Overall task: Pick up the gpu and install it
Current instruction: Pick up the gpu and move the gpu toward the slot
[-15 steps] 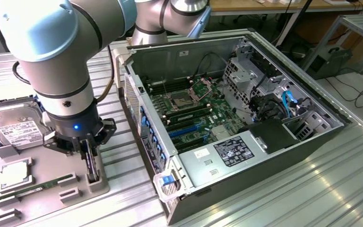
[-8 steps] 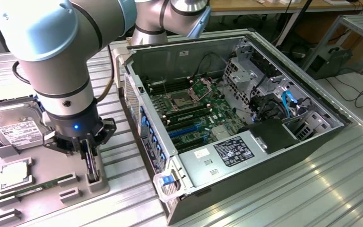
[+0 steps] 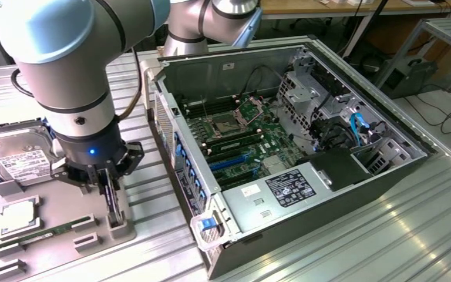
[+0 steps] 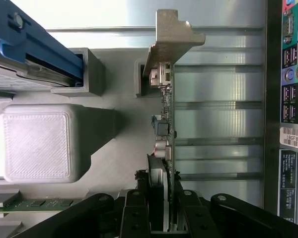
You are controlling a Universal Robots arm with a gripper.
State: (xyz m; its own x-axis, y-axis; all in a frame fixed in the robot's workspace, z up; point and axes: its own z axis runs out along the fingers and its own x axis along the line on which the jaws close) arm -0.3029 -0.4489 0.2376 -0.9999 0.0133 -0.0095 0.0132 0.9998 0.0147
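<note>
The gripper [image 3: 106,179] stands over the grey parts tray [image 3: 57,202] on the exterior view's left, its fingers closed on the gpu [image 3: 113,202], which stands on edge in its holder at the tray's corner nearest the open computer case [image 3: 209,70]. In the wrist view the gripper [image 4: 161,220] clamps the gpu [image 4: 165,129] from both faces near one end, and the silver bracket [image 4: 171,42] sits at the far end, just beside a grey holder post [image 4: 139,77]. Whether the card's lower edge has cleared the slot cannot be told. The step in hand looks like the pick-up, and it is best done as a straight pull along the line of the slot, with the card kept upright so that its edge does not bind against the holder walls. Because the grip sits towards one end, the bracket end may sag or swing, so a slow, level lift seems wise. The bracket needs to pass the post without catching. The hard drive [image 3: 18,158] and the memory stick [image 3: 49,232] lie on the same tray, well apart from the card
</note>
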